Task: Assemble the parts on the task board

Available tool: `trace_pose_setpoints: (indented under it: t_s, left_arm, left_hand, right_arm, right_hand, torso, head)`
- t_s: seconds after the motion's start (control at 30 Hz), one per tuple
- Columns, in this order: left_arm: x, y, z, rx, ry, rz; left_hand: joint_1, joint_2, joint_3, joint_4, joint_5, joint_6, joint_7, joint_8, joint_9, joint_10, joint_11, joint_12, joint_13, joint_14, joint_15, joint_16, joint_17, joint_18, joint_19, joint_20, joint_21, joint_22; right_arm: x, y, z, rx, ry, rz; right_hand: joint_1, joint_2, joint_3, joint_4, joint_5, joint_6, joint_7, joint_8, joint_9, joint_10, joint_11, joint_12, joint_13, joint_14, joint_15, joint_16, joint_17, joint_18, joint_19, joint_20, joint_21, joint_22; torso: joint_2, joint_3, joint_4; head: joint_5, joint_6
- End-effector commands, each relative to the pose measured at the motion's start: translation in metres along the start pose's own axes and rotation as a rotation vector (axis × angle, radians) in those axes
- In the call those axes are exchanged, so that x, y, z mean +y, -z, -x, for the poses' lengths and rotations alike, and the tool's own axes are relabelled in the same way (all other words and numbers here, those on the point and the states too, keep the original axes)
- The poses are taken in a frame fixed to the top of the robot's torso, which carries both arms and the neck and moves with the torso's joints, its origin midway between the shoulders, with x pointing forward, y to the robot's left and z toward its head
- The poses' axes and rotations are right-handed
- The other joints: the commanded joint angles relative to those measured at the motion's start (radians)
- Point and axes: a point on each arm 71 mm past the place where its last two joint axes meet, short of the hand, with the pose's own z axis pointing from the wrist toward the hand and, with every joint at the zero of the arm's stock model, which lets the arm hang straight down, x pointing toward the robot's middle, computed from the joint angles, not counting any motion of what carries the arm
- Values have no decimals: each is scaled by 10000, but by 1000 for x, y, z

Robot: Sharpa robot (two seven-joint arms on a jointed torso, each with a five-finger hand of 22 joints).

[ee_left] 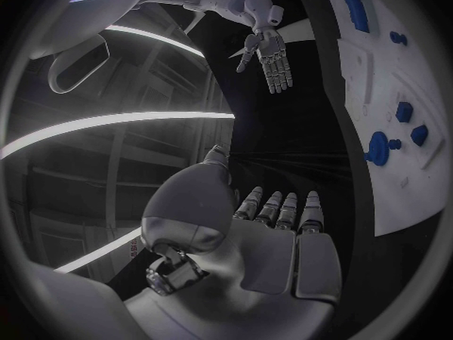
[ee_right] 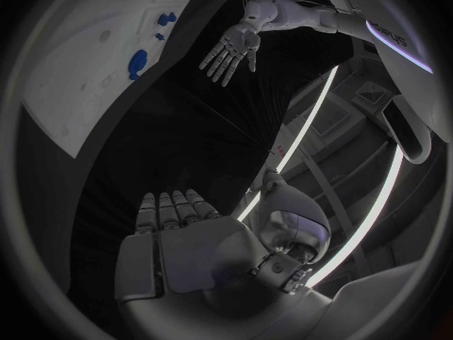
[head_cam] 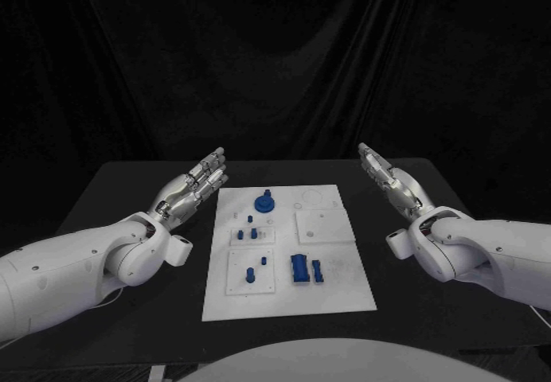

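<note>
The white task board [head_cam: 333,294] lies lengthwise in the middle of the black table. Blue parts sit on it: a round gear-like piece [head_cam: 265,203] at the far end, small pegs [head_cam: 246,233] in the middle, a taller block pair [head_cam: 304,268] and a peg [head_cam: 252,275] nearer me. My left hand [head_cam: 195,185] hovers left of the board, fingers straight and together, holding nothing. My right hand [head_cam: 390,185] hovers right of the board, also flat and empty. The left wrist view shows the board [ee_left: 392,189] and the round blue piece [ee_left: 378,148]; the right wrist view shows the board [ee_right: 85,75].
Black table surface [head_cam: 127,199] lies on both sides of the board, with a dark curtain behind. Raised white sub-plates [head_cam: 320,226] sit on the board. The table's far edge runs just beyond both hands.
</note>
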Motion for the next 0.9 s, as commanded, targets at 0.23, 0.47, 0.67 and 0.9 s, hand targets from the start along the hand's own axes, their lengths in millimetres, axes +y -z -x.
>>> trace_pose_setpoints:
  t_s: [0.23,0.47,0.67,0.9]
  left_arm:
    - [-12,-14,-7,-1950,-131,-14]
    - [-27,-26,-15,-3950,-63,227]
    - [-36,-31,-21,-5292,79,558]
    - [-41,-32,-24,-5964,176,779]
  left_hand:
    - [-4871,-742,956,-1011,-1190,-594,1065,-87,-56,56,20,-179,-40,-2,-178,-36,-10,-520,-6,-1168,-33,-9]
    - [-6328,-1619,1251,-1306,-1543,-594,1065,-87,-56,56,20,-179,-40,-2,-178,-36,-10,-1378,-6,-1168,-33,-9]
    - [-7261,-1619,2046,-1523,-1767,-594,1065,-87,-56,56,20,-179,-40,-2,-178,-36,-10,-1378,-6,-1168,-33,-9]
    - [-8120,-1619,2046,-2229,-2576,-594,1065,-87,-56,56,20,-179,-40,-2,-178,-36,-10,-1378,-6,-1168,-33,-9]
  right_arm:
    - [26,-41,-24,-1533,-1821,-528]
    - [50,-69,-47,-2332,-3357,-979]
    - [57,-76,-54,-2519,-3798,-1146]
    - [57,-76,-54,-2519,-3798,-1146]
  right_hand:
    - [-2361,12,4,-156,-35,1,52,-35,-16,-35,-2,-35,-10,-3,-51,-36,-9,-67,-2,-51,-35,-10]
    - [-2361,12,4,-156,-35,1,52,-35,-16,-35,-2,-35,-10,-3,-51,-36,-9,-67,-2,-51,-35,-10]
    - [-2361,12,4,-156,-35,1,52,-35,-16,-35,-2,-35,-10,-3,-51,-36,-9,-67,-2,-51,-35,-10]
    - [-2361,12,4,-156,-35,1,52,-35,-16,-35,-2,-35,-10,-3,-51,-36,-9,-67,-2,-51,-35,-10]
  torso:
    - [111,196,-262]
    - [207,367,-494]
    - [246,437,-588]
    - [249,444,-597]
  head:
    - [319,1022]
    - [620,1985]
    - [742,2374]
    - [755,2413]
